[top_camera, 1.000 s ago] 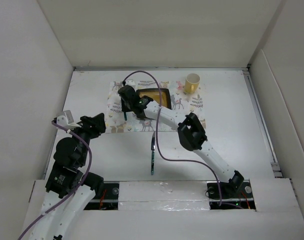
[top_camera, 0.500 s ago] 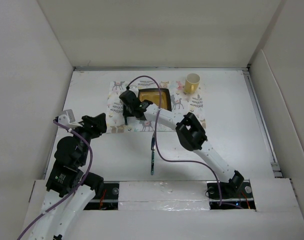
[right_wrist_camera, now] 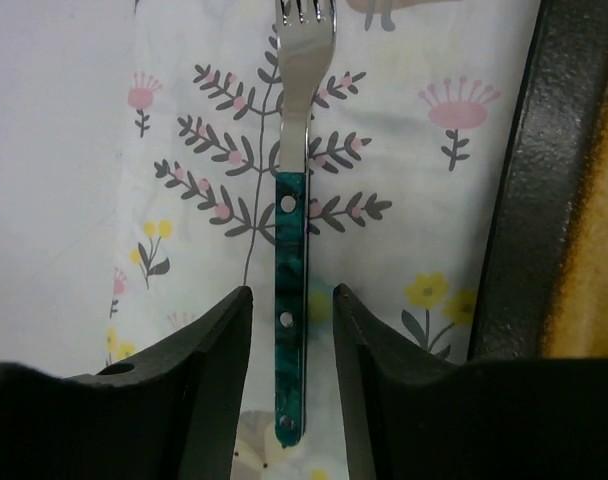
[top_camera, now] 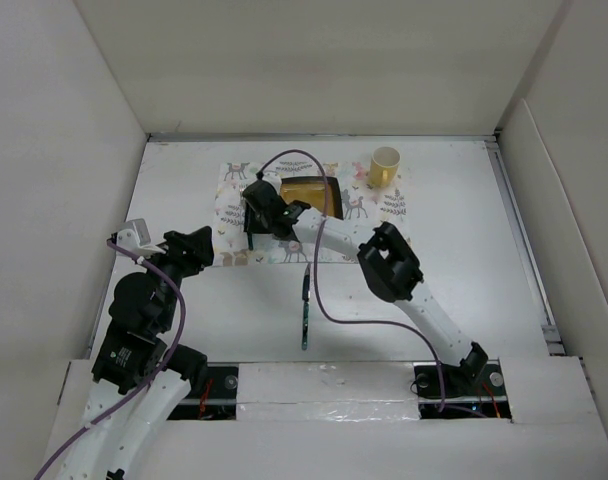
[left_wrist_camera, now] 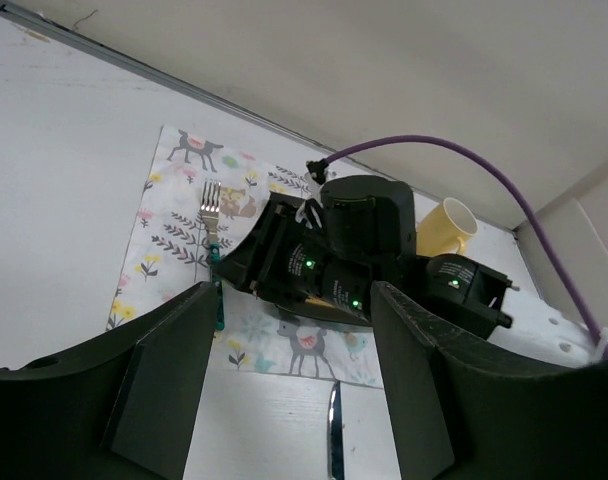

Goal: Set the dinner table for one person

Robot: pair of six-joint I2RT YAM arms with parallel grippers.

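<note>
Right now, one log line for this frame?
right gripper: open, straddling fork | fork: flat on placemat | left gripper: open, empty | knife: on table

The fork (right_wrist_camera: 289, 250) between my right gripper (right_wrist_camera: 291, 300) fingers has a marbled teal-green handle with pale rivets and a bright steel head. Those fingers are matte black.

The placemat (right_wrist_camera: 184, 200) is white cloth printed with grey leafy sprigs, pink flowers and small yellow blooms. The other views add deer and trees in grey and brown.

The plate (right_wrist_camera: 509, 200) has a black rim and an amber-yellow inside. The cup (top_camera: 384, 168) is pale yellow. The knife (top_camera: 306, 310) has a dark greenish handle and a silver blade.

My right arm (top_camera: 429, 318) is white with black joints and its cable (left_wrist_camera: 434, 142) is purple. The worktop (top_camera: 464, 250) is plain white.
</note>
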